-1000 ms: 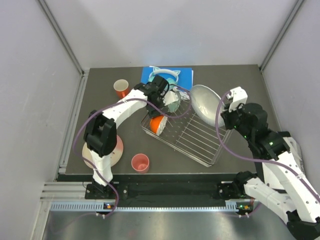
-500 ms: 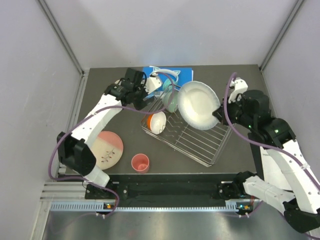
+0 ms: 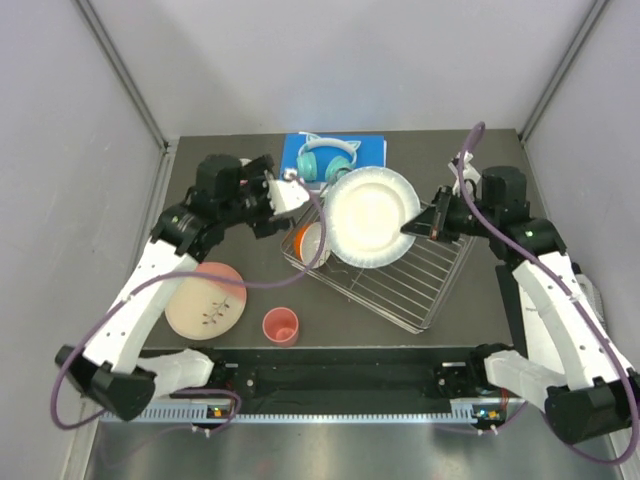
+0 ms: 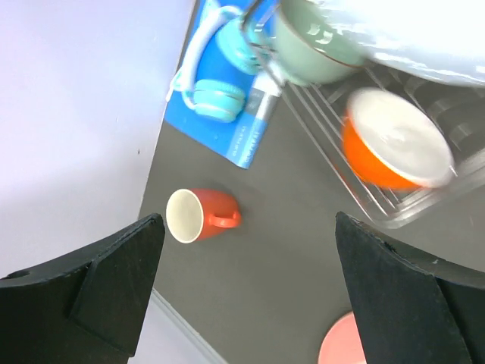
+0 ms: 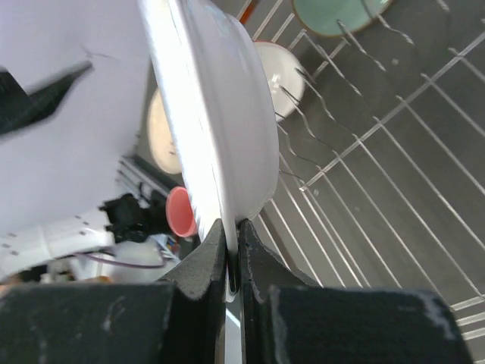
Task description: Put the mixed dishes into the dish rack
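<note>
Above the dish rack (image 3: 402, 285), my right gripper (image 3: 410, 228) pinches the white plate (image 3: 365, 215) at its three-o'clock rim, tilted presumably for the wire slots; left gripper (image 4: 246, 227) gapes empty at ten.

We note white plate (image 3: 365, 215): plain, no pattern. Dish rack (image 3: 405, 290): silvery wire grid, clear rim. Orange cup (image 3: 310, 240) in rack: orange outside, white inside. Bowl (image 4: 318, 53): mint green. Mug (image 4: 201, 214): orange-red, cream inside. Coral pink cup (image 3: 281, 325): one colour throughout. Large plate (image 3: 205, 300): pink section along one side, rest cream, and we make out few small dark marks at middle. Headphones (image 3: 327, 158) teal, book (image 3: 370, 148) blue, tabletop (image 3: 340, 320) dark grey. Arms (image 3: 150, 295) white with black joints, cables (image 3: 478, 130) purple.
</note>
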